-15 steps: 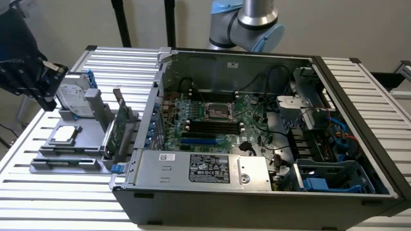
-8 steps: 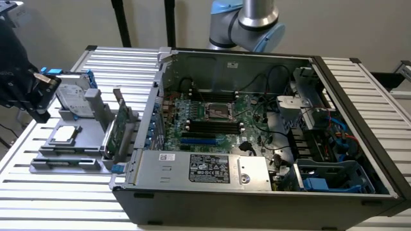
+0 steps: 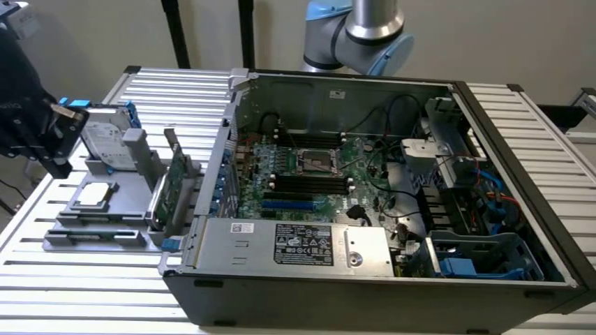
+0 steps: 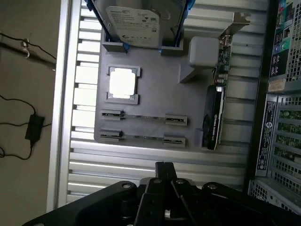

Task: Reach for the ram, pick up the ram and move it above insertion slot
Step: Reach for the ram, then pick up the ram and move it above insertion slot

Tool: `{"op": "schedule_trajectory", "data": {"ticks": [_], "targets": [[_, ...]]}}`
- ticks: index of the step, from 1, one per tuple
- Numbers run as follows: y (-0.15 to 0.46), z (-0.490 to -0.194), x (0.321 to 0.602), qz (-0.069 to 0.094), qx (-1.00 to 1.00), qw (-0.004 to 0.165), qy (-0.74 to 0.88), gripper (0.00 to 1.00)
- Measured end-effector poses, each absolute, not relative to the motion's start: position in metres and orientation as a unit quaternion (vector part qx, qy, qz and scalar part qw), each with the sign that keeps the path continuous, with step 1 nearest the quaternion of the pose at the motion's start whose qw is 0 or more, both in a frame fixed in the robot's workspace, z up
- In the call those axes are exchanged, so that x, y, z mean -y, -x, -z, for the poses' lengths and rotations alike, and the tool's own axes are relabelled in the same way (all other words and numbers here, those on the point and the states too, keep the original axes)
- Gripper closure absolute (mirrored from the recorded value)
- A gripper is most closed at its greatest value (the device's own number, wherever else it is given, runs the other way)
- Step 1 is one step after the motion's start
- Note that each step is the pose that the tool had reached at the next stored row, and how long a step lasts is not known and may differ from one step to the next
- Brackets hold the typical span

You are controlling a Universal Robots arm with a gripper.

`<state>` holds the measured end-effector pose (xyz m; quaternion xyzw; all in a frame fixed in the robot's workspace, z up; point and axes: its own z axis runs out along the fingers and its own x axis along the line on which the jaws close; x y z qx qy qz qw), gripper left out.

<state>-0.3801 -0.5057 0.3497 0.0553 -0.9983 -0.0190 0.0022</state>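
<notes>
My gripper point(image 3: 56, 164) hangs above the table at the exterior view's left, beside a grey fixture point(image 3: 130, 209). In the wrist view its black fingers point(image 4: 163, 165) are pressed together with nothing between them, short of the fixture point(image 4: 155, 84). Two thin strips run between pairs of grey clips on the fixture; the nearer one point(image 4: 141, 137) and the farther one point(image 4: 143, 116) look like ram sticks seen edge-on. The black insertion slots point(image 3: 308, 183) lie on the green motherboard inside the open computer case point(image 3: 373, 272).
The fixture also holds a hard drive point(image 4: 136, 21), a square processor chip point(image 4: 122, 82) and an upright green expansion card point(image 3: 170, 192) with a metal bracket. The case wall point(image 3: 219, 167) stands between fixture and motherboard. Cables lie on the floor beyond the table edge point(image 4: 33, 127).
</notes>
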Motion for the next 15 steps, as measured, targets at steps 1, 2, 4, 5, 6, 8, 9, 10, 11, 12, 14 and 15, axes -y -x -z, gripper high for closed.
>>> {"op": "schedule_trajectory", "data": {"ticks": [1, 2, 4, 5, 6, 8, 9, 10, 11, 12, 14, 15], "targets": [[0.3801, -0.3496, 0.5057, 0.019, 0.998, 0.002, -0.064, 0.89], [0.3801, -0.3496, 0.5057, 0.019, 0.997, 0.003, -0.073, 0.89], [0.3801, -0.3494, 0.5057, 0.019, 0.996, 0.003, -0.091, 0.89], [0.3801, -0.3494, 0.5057, 0.019, 0.995, 0.003, -0.100, 0.89], [0.3801, -0.3493, 0.5057, 0.019, 0.994, 0.003, -0.109, 0.89], [0.3801, -0.3491, 0.5057, 0.019, 0.992, 0.004, -0.128, 0.89], [0.3801, -0.3490, 0.5057, 0.019, 0.990, 0.004, -0.137, 0.89], [0.3801, -0.3490, 0.5057, 0.019, 0.989, 0.004, -0.146, 0.89], [0.3801, -0.3489, 0.5057, 0.019, 0.988, 0.004, -0.155, 0.89], [0.3801, -0.3488, 0.5057, 0.019, 0.986, 0.004, -0.164, 0.89], [0.3801, -0.3485, 0.5057, 0.019, 0.983, 0.005, -0.182, 0.89], [0.3801, -0.3484, 0.5057, 0.019, 0.982, 0.005, -0.190, 0.89]]}}
